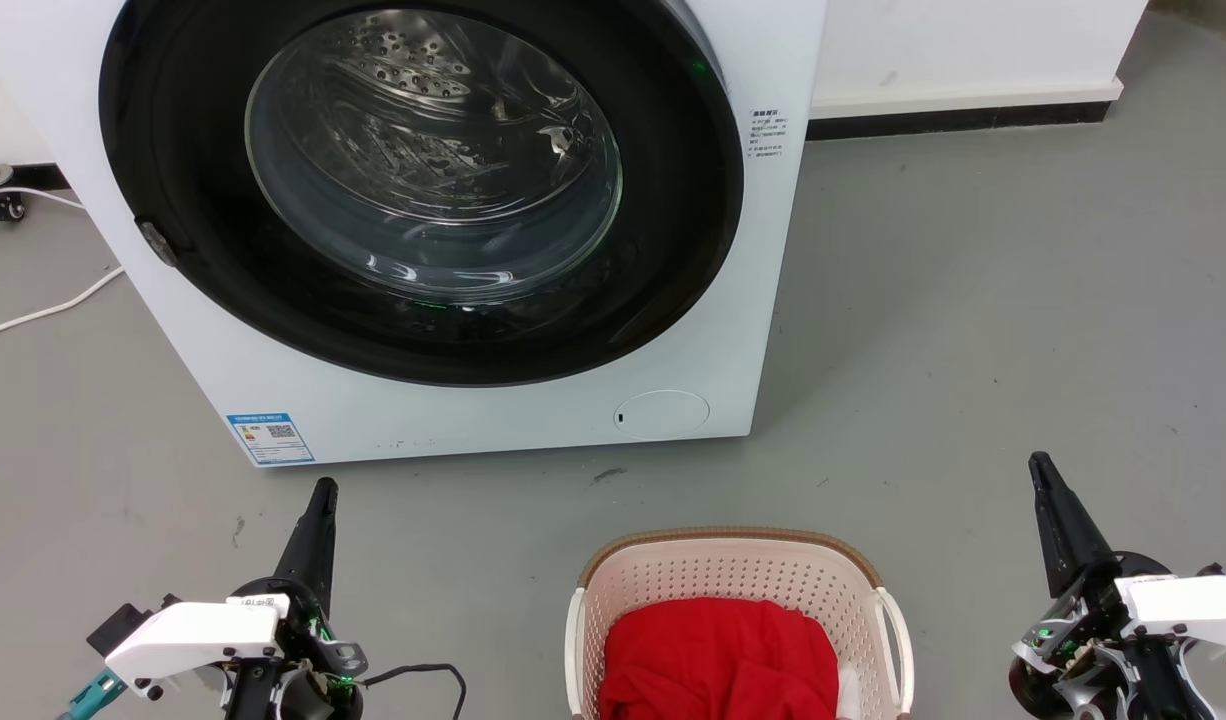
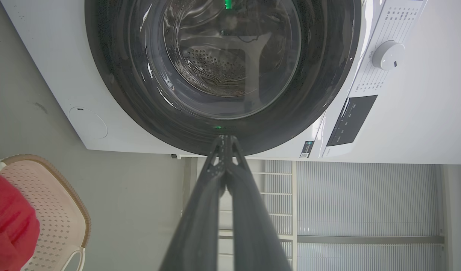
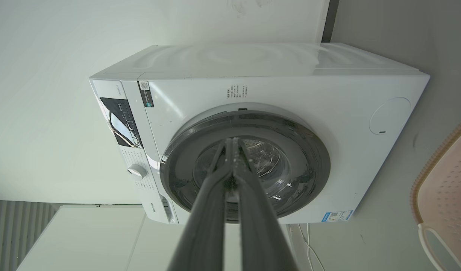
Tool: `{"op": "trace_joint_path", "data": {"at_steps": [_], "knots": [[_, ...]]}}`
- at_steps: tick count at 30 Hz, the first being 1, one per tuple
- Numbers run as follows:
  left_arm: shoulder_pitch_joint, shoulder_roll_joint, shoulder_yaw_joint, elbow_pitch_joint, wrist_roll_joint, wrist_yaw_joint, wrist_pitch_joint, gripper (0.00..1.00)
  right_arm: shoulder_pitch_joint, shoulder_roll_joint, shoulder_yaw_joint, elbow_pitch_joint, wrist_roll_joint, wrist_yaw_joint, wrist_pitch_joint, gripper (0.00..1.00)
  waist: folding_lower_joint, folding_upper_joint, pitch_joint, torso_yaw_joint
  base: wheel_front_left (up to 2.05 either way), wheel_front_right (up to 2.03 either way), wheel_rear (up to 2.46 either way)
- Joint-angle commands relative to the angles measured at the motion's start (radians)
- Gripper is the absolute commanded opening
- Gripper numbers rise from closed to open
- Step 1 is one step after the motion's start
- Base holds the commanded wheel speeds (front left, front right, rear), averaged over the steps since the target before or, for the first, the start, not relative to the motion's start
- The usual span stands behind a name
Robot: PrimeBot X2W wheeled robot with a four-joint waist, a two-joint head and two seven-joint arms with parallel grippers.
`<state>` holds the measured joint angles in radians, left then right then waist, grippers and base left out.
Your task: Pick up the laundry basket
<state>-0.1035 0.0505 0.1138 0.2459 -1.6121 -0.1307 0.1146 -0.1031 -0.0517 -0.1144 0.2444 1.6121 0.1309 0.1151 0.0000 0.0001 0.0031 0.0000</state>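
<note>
The laundry basket point(image 1: 733, 575) stands on the floor at the bottom middle of the head view, cream and perforated with a brown rim and white side handles point(image 1: 897, 630). A red garment point(image 1: 718, 660) lies inside it. My left gripper point(image 1: 323, 492) is shut, well to the basket's left and pointing toward the washing machine. Well to the basket's right is my right gripper point(image 1: 1039, 462), shut too. The left wrist view catches the basket point(image 2: 50, 203) at its lower left, beside my left gripper point(image 2: 225, 138). In the right wrist view the basket point(image 3: 446, 180) sits at the right edge, apart from my right gripper point(image 3: 232, 141).
A white front-loading washing machine point(image 1: 733, 340) with a dark round door point(image 1: 433, 190) stands just beyond the basket. A white cable point(image 1: 43, 310) runs over the grey floor at the far left. Open floor point(image 1: 1023, 300) lies to the right, up to a white wall.
</note>
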Motion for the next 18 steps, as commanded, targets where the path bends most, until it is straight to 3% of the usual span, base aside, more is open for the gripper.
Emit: {"op": "trace_joint_path", "data": {"at_steps": [1,18], "knots": [[-0.009,-0.001,0.002,0.000,-0.002,-0.002,0.002,0.00,-0.010,0.002,-0.001,0.001,0.000,0.000,0.002,0.00,0.0000,-0.0001,0.000,0.000,0.00,0.00,0.00],[-0.009,-0.001,0.002,0.000,-0.002,-0.002,0.002,0.00,-0.010,0.002,-0.001,0.001,0.000,0.000,0.002,0.00,0.0000,-0.0001,0.000,0.000,0.00,0.00,0.00]]}}
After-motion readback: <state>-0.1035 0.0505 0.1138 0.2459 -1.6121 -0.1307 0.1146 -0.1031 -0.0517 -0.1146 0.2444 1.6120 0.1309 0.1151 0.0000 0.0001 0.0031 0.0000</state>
